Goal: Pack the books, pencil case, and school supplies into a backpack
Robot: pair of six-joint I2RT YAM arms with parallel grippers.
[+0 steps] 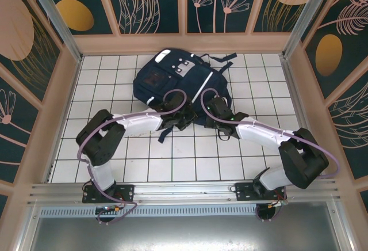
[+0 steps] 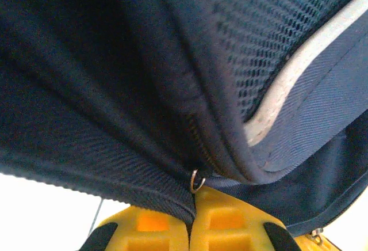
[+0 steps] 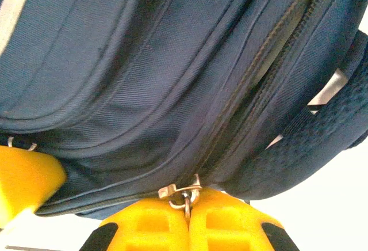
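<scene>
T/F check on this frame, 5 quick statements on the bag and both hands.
1. The left hand and the right hand are both at the backpack. True.
2. The right hand is wide open. False: it is shut, with a metal zipper pull pinched between its fingers.
3. The backpack lies on a white tiled table. True.
4. The backpack is red. False: it is navy blue with white stripes.
5. The left hand is shut at the bag's zip seam, a small metal ring right above its fingertips. True.
</scene>
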